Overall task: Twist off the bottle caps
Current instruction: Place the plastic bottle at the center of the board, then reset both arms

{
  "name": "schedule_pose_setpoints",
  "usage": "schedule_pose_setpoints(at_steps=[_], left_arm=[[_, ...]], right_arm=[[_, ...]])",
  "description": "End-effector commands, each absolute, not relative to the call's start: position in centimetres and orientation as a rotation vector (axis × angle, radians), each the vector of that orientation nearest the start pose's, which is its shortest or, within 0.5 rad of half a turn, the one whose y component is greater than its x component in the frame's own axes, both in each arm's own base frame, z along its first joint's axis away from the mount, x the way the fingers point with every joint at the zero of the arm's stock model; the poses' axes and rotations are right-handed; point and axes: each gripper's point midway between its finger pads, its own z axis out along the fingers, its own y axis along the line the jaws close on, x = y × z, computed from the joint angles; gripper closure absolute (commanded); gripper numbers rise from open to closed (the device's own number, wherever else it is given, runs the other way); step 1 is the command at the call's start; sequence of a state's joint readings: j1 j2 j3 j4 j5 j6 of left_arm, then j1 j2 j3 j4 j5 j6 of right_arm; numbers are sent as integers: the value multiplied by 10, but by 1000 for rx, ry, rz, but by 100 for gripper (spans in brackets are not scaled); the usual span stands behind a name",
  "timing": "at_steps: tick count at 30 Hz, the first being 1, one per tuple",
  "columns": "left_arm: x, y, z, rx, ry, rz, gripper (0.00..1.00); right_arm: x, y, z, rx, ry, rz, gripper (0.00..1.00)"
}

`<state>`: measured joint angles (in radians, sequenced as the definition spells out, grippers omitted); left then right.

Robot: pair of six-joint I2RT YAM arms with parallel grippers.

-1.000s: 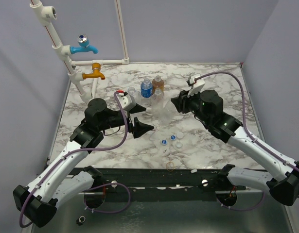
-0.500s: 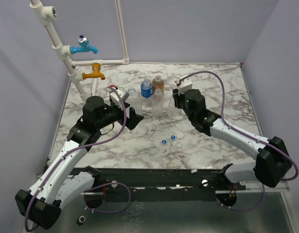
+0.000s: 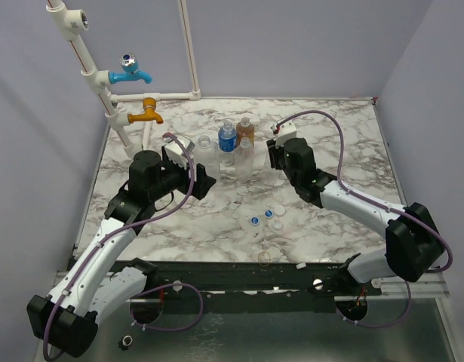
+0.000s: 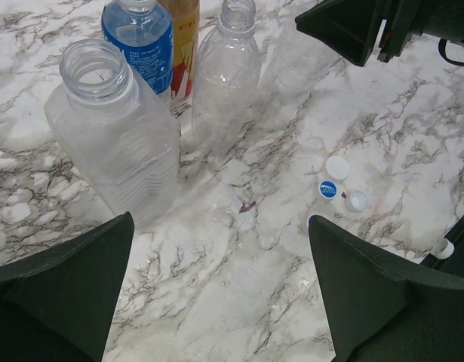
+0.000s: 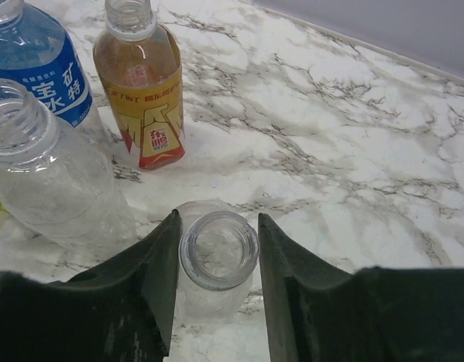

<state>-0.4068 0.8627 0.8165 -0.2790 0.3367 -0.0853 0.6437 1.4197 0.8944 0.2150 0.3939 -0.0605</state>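
one small bottle point(image 5: 218, 260) stands upright in the right claw point(image 5: 218, 220), fingers opening around its bare neck; left claw point(image 4: 220, 220) wide open, empty

Clear bottle point(image 5: 216, 253), blue-lbl bottle point(image 5: 43, 83), amber bottle point(image 5: 145, 98), wht-grey marbled table point(image 5: 352, 136).

left end effector point(image 4: 220, 222): wide open | right end effector point(image 5: 219, 230): opening around bottle point(image 5: 217, 260)
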Motion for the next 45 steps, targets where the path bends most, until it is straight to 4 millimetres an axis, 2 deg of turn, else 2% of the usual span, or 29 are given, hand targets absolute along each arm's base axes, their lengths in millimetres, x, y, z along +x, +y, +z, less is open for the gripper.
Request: schedule_pose_setpoints(at_steps=[1, 8, 11, 15, 19, 21, 24, 26, 28, 30, 32, 35, 37, 40, 43, 45], left_arm=[[267, -173, 238, 497, 1887, -611, 1], [270, -169, 241, 479, 1875, -586, 1], [272, -168, 241, 452, 1881, -579, 1], [274, -162, 237, 426, 1887, -546, 1], [279, -151, 226, 394, 1904, -493, 1], [284, -143, 219, 373, 1907, -468, 1], [304, -127, 209, 352, 1909, -432, 1], [317, -112, 199, 306, 1949, -432, 1], [324, -98, 185, 276, 1996, -427, 1], [325, -88, 166, 287, 2035, -393, 1], [321, -82, 148, 308, 2064, -363, 1], [318, -75, 132, 306, 2090, -344, 1], [318, -70, 125, 313, 2099, -316, 1], [326, -58, 120, 300, 2092, -248, 1], [339, -49, 121, 275, 2053, -213, 1], [346, -46, 120, 251, 2016, -209, 1]], right_arm=[[388, 210, 193, -381, 1823, 74, 51], [386, 211, 205, -382, 1820, 92, 24], [385, 211, 218, -371, 1809, 107, 16], [381, 208, 242, -339, 1784, 128, 0], [374, 203, 269, -313, 1741, 146, 0], [375, 193, 281, -248, 1725, 131, 0], [392, 156, 288, -84, 1736, 105, 0], [407, 112, 285, 89, 1743, 141, 0], [415, 60, 277, 301, 1735, 176, 0], [415, 8, 262, 500, 1703, 146, 0], [409, -33, 243, 654, 1661, 39, 0], [397, -77, 217, 777, 1591, -118, 0], [391, -97, 202, 778, 1550, -236, 0], [389, -116, 170, 783, 1589, -317, 0], [385, -131, 137, 815, 1645, -360, 0], [379, -135, 122, 797, 1659, -369, 0]])
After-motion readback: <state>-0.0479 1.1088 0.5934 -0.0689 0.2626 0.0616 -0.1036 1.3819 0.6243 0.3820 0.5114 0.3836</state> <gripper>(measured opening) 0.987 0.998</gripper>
